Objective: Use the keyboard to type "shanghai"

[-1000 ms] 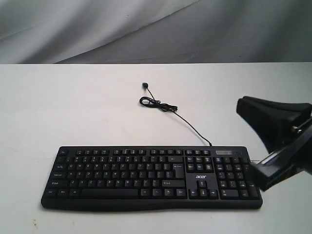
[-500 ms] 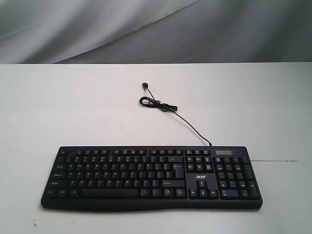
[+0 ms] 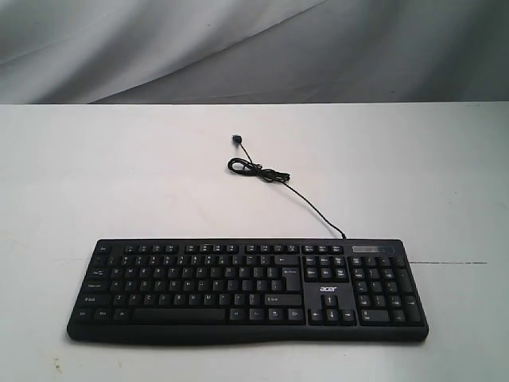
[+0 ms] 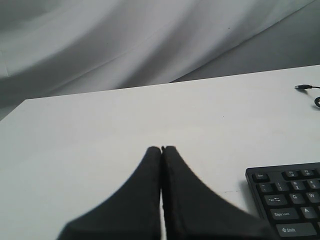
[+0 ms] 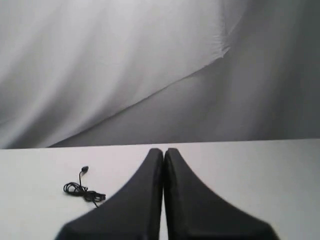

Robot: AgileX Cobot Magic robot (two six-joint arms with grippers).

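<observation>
Along the front edge of the white tabletop [image 3: 119,175] lies the black keyboard [image 3: 248,290], square to that edge, with its number pad toward the right edge. Its thin cable [image 3: 254,173] leaves the back of it and runs toward the middle of the table, ending in a small loose coil with the plug just beyond.

The left gripper [image 4: 161,149] hangs off the keyboard's left end, jaws pressed together on nothing. The right gripper [image 5: 164,150] is likewise pressed tight and empty, pointing toward the grey cloth backdrop [image 5: 125,65].
</observation>
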